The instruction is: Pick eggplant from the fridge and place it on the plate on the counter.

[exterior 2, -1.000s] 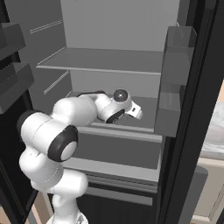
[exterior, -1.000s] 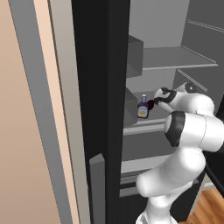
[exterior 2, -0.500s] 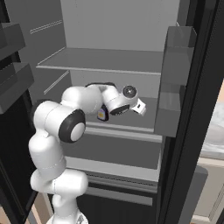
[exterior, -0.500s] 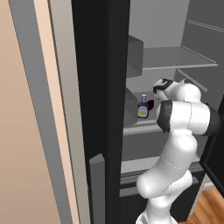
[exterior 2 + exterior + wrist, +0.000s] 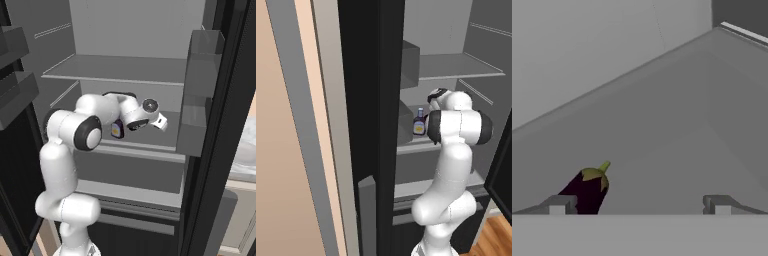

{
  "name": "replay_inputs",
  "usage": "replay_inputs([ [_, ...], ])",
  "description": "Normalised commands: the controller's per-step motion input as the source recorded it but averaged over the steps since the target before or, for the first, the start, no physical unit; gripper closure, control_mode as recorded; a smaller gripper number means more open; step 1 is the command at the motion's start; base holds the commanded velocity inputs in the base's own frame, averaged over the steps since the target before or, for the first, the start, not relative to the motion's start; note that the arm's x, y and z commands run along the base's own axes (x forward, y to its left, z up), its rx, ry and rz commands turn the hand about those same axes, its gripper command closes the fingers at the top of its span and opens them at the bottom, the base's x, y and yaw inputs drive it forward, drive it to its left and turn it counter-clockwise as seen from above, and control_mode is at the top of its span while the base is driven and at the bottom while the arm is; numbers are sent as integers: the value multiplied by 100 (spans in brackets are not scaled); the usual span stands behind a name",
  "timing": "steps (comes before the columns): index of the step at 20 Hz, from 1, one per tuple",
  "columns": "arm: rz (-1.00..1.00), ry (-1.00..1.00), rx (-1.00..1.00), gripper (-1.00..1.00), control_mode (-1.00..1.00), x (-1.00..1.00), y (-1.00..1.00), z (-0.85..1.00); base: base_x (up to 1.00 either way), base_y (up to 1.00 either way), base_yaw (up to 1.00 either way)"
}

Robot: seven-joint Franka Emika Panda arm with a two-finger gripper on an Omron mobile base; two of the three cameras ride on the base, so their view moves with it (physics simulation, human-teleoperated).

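Dark glossy purple eggplant [image 5: 587, 192] lies on the grey fridge shelf [image 5: 677, 150] by the left fingertip [image 5: 558, 205]; arm has swung inward, jaws wide apart, nothing gripped, needs recentring.

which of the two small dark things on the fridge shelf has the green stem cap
The eggplant: glossy purple-black, lying on the grey shelf with a green cap at its end. The other, the bottle, stands upright with a yellow label and a pale cap.
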Motion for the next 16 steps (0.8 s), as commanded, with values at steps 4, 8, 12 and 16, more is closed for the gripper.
replay_inputs([
  [4,0,5,0,-100,-100,33,3,0,0,0,0],
  [8,0,9,0,-100,-100,25,8,0,0,0,0],
  [12,0,10,0,-100,-100,29,12,0,0,0,0],
  [16,0,9,0,-100,-100,30,15,0,0,0,0],
])
